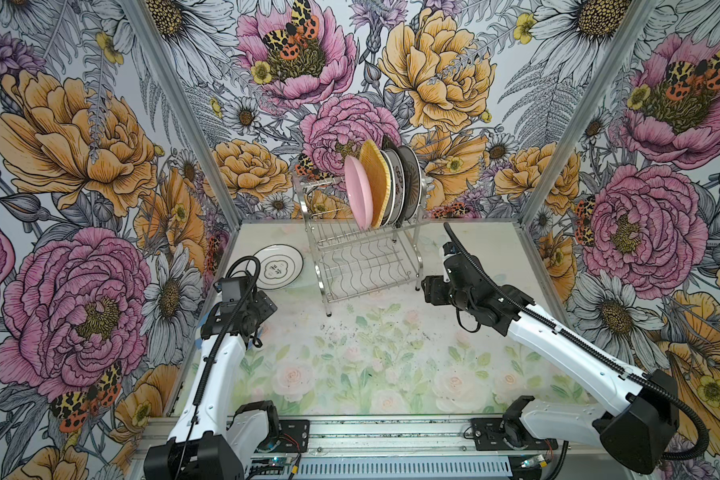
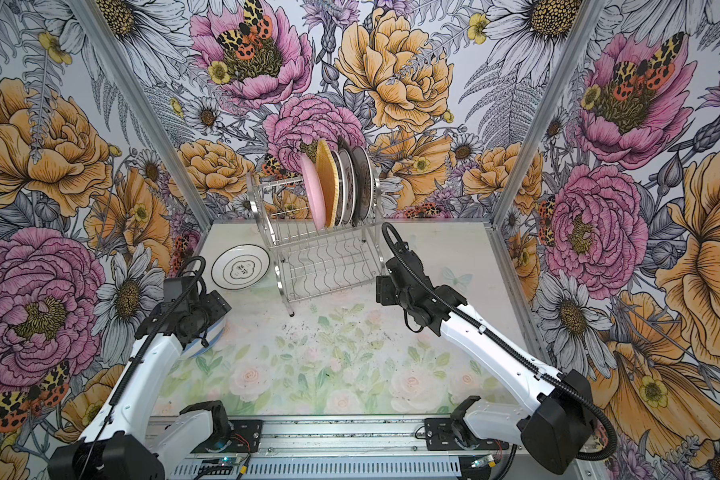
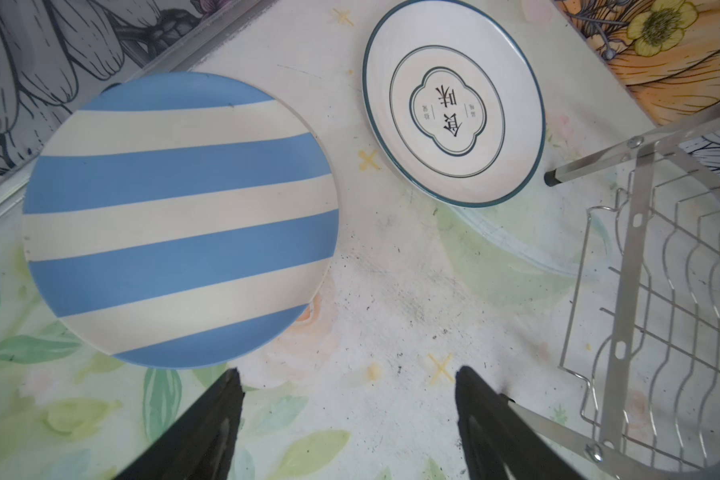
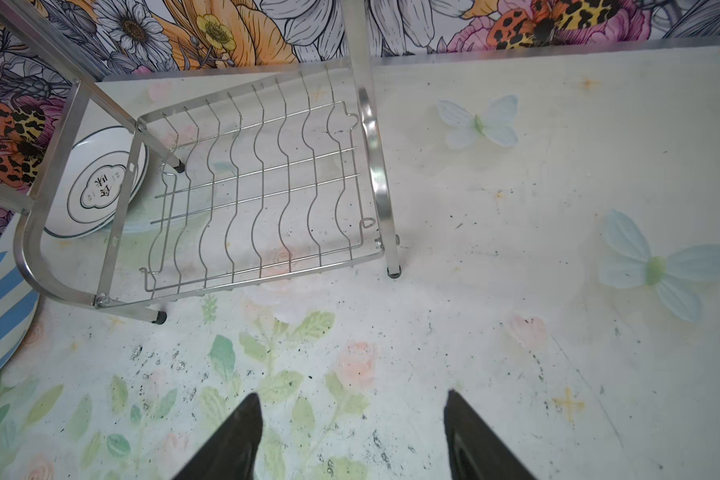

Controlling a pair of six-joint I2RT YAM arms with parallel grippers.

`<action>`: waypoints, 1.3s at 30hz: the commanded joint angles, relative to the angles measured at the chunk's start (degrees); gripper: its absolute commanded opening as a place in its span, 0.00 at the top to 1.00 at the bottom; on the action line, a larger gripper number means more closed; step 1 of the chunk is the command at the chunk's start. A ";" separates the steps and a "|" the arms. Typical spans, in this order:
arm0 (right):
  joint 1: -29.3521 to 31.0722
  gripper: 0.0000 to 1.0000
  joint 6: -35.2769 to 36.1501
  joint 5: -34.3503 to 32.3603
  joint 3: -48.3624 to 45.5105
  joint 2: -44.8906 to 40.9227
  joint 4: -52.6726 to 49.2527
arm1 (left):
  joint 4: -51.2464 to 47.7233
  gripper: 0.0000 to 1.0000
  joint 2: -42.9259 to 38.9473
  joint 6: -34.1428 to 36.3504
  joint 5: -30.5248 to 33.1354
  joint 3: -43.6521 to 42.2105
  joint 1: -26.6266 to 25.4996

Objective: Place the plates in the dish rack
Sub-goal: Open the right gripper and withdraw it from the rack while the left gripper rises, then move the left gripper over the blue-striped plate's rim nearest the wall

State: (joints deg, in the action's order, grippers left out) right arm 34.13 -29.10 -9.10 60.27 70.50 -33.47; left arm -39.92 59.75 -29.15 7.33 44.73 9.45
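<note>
Pastel rose-print tabletop (image 1: 391, 374), black specks (image 1: 341, 332) at centre; floral wallpaper (image 1: 80, 145) spans nine through three o'clock; aluminium rail (image 1: 391, 434) at six.

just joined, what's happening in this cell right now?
Two arms are loading plates into the dish rack. The pink plate, yellow plate and several others stand in its upper tier. The blue-striped plate and white printed plate lie flat on the table, left of the rack. The left gripper hangs open near the blue-striped plate, the right gripper open before the rack; both empty.
</note>
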 commanded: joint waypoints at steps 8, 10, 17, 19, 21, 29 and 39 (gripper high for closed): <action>-4.72 0.30 1.15 9.88 -1.71 -1.66 4.99 | 5.99 0.26 16.11 6.27 1.06 10.28 6.44; -5.14 0.30 1.10 10.23 -1.94 -1.87 5.21 | 7.31 0.26 18.91 6.83 0.98 11.93 7.35; -6.21 0.30 0.02 11.01 -4.20 -3.18 6.04 | 9.26 0.26 29.65 12.01 0.13 19.89 9.87; -6.43 0.30 -0.33 11.21 -4.64 -3.32 6.31 | 9.54 0.27 32.53 12.84 -0.60 21.58 10.70; -6.53 0.30 -0.60 11.47 -4.83 -3.40 6.55 | 9.58 0.27 35.01 13.37 -0.83 22.98 11.15; -6.80 0.30 -0.96 12.61 -4.82 -2.74 7.28 | 10.41 0.28 40.90 14.79 0.40 26.66 11.63; -7.66 0.30 -1.00 14.10 -4.54 -2.47 7.28 | 10.69 0.29 48.87 13.85 0.66 30.80 15.21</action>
State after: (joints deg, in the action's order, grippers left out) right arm 26.89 -29.56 3.90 55.64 68.47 -27.49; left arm -30.24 107.11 -15.88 7.49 74.08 23.70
